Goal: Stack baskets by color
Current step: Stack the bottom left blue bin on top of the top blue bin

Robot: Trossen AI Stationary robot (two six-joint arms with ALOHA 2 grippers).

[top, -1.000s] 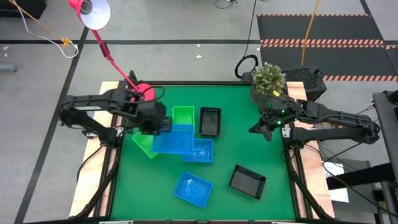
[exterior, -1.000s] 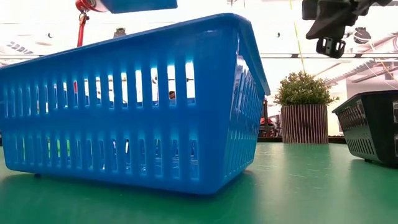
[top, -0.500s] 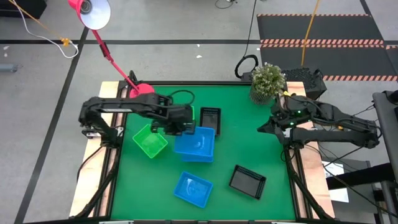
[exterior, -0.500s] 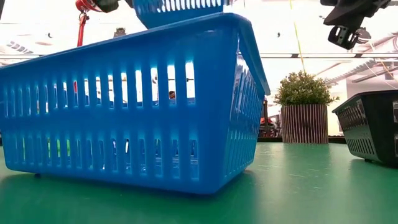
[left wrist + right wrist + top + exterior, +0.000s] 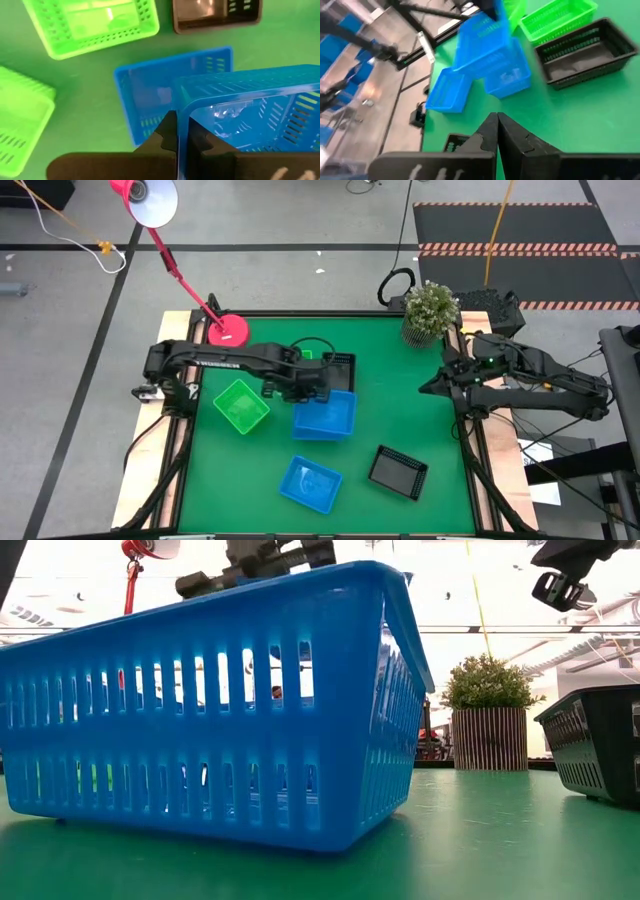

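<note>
My left gripper [image 5: 300,388] is shut on a blue basket [image 5: 326,416] at the table's middle, right above a second blue basket [image 5: 150,100] on the mat. A third blue basket [image 5: 310,483] stands near the front edge. A green basket [image 5: 241,405] lies left of my left gripper, and another green basket [image 5: 95,22] lies behind the arm beside a black basket [image 5: 338,367]. A second black basket [image 5: 398,472] sits front right. My right gripper [image 5: 428,387] hangs shut and empty at the right edge. My left gripper pinches the blue basket's left end wall at the rim [image 5: 183,117], with one finger [image 5: 167,132] outside and one finger [image 5: 201,141] inside. The fingers come steeply from above. The basket hangs tilted over the lower blue basket; I cannot tell whether the two touch.
A pink desk lamp stands with its base [image 5: 228,330] at the far left corner. A potted plant [image 5: 430,308] stands at the far right corner. Bare green mat [image 5: 400,410] lies between the baskets and my right arm.
My left gripper has carried the blue basket toward the table's right and down, until it stands over the other blue basket. This has uncovered the green basket on the left. My right gripper has drawn back a little toward the right edge, still shut.
</note>
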